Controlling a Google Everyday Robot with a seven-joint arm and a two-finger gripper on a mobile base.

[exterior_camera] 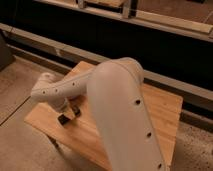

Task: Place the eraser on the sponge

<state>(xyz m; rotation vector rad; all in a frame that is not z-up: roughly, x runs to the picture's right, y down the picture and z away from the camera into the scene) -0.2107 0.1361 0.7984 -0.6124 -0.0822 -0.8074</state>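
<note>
Warm, dim light falls on the wooden table (pixel 160 107); beyond it all is dark. The gripper (pixel 68 115), low over the table's left end, lies in the shadow of the arm (pixel 120 100).

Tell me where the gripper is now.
In the camera view, the gripper is low over the wooden table, left of frame, just under the white arm.

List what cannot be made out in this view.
1. Sponge: not seen in the camera view. The arm covers the middle of the table.
2. Eraser: not identifiable. The small dark shapes at the gripper, low over the table's left part, cannot be told apart from it.
3. Table's near right corner: hidden behind the arm.
</note>
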